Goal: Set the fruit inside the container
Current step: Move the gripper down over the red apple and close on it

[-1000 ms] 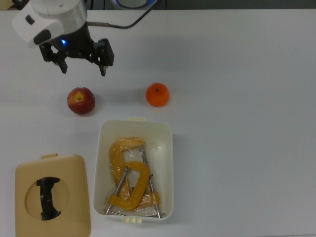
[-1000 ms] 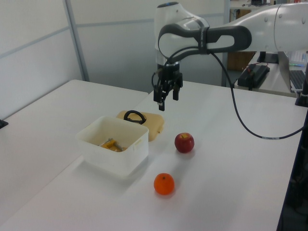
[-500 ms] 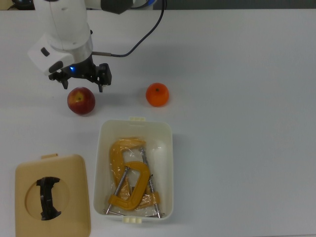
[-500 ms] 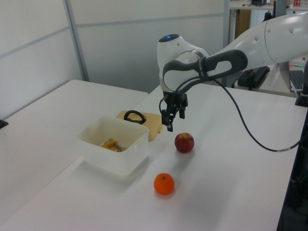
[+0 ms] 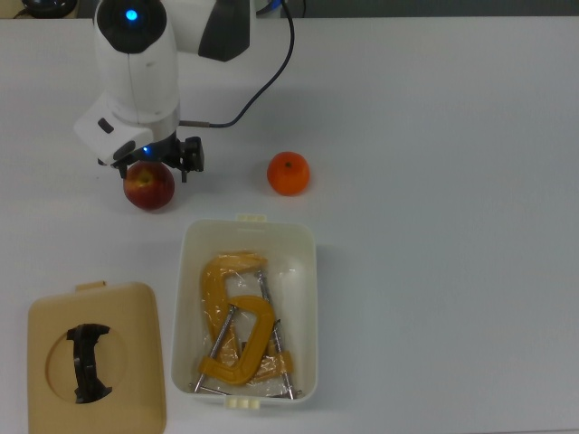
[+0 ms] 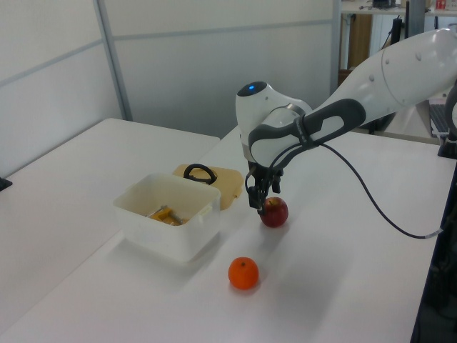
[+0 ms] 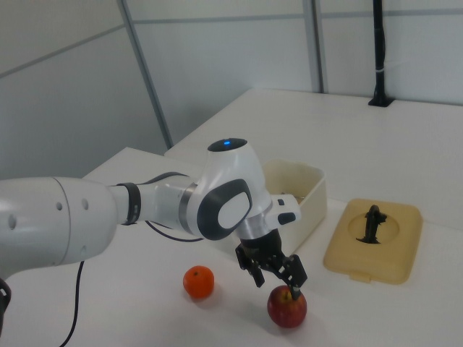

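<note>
The red apple (image 5: 149, 189) lies on the white table at the top view's left, with the orange (image 5: 289, 174) to its right. My gripper (image 5: 152, 170) is open and low over the apple, its fingers spread at either side of the apple's top. The right view shows the gripper (image 7: 277, 280) with one fingertip (image 7: 295, 291) at the top of the apple (image 7: 287, 309). The white container (image 5: 308, 271) stands below the fruit in the top view and holds a yellow C-clamp (image 5: 237, 325). In the left view the apple (image 6: 275, 213) is beside the gripper (image 6: 260, 204).
A beige lid (image 5: 136, 362) with a black handle lies at the top view's lower left, beside the container. The arm's black cable (image 5: 262, 86) trails over the table behind the fruit. In the left view the orange (image 6: 243, 273) sits nearer the camera than the container (image 6: 171, 225).
The gripper has come down and toward the apple, from hanging above and behind it to sitting right over it. Its fingers stay open. Fruit, container and lid have not moved.
</note>
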